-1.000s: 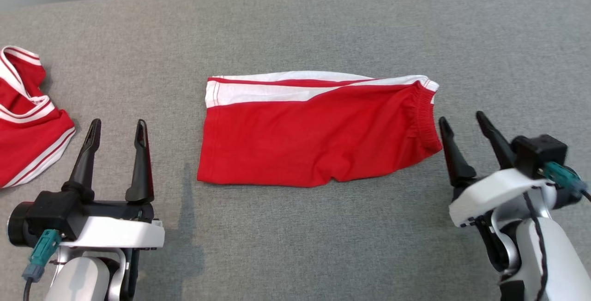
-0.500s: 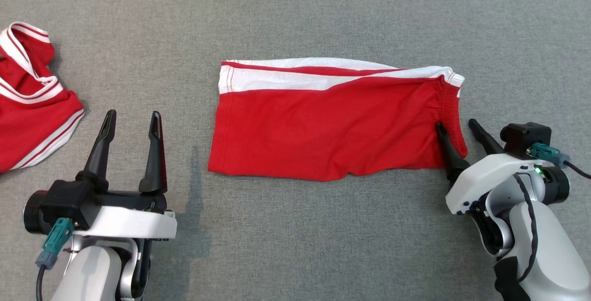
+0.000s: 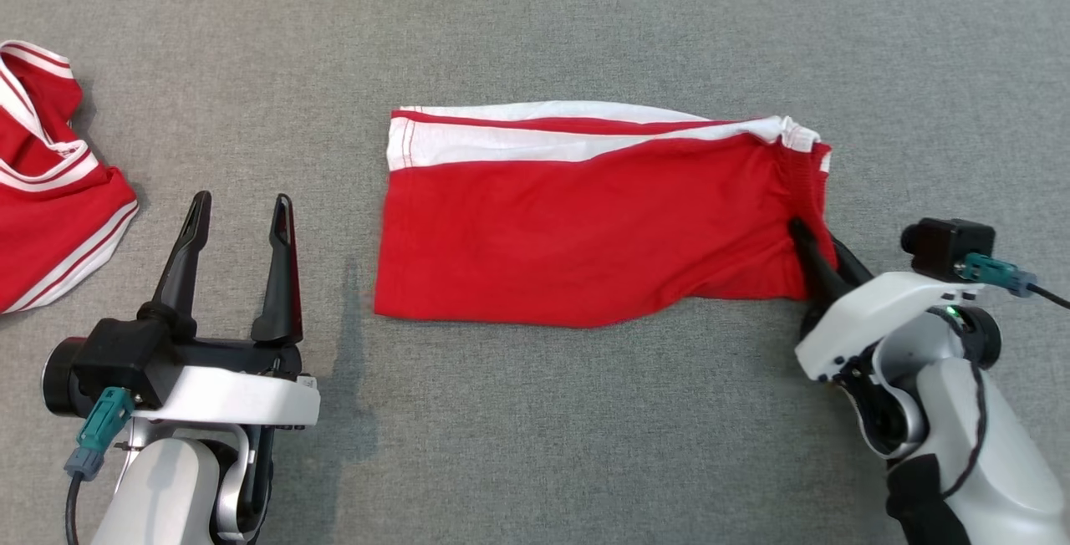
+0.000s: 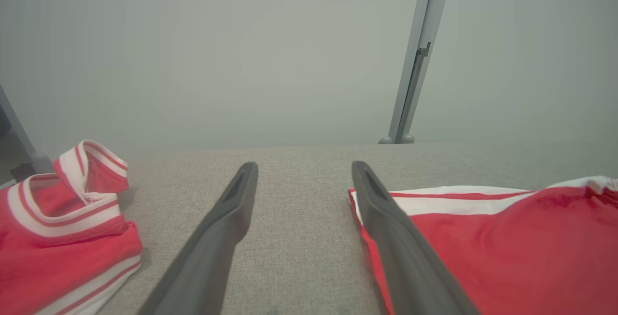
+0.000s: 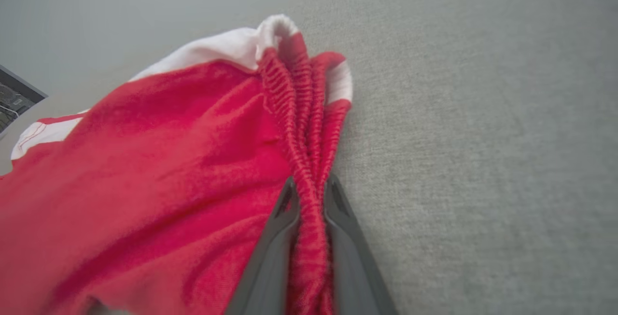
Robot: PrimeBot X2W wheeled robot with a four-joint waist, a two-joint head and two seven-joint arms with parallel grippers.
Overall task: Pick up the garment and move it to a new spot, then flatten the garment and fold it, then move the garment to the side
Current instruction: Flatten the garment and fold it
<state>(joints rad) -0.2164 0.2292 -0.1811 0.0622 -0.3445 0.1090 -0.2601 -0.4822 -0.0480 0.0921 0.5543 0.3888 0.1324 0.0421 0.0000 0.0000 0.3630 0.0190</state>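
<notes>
Right wrist view: move-aside step, apparently.
Right gripper [image 5: 310, 183] fingers pinched the garment [image 5: 159, 170]; left gripper [image 3: 242, 198] fingers gaped wide; sideways drag seemed next.

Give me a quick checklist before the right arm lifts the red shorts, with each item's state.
1. Right jaws shut on the shorts at the waistband: ok.
2. Every waistband layer caught: cannot tell.
3. Left jaws open, apart from the shorts: ok.
4. Shorts lying flat: not ok, bunched at the gripped end.
5. Other red garment lies apart from the shorts: ok.
</notes>
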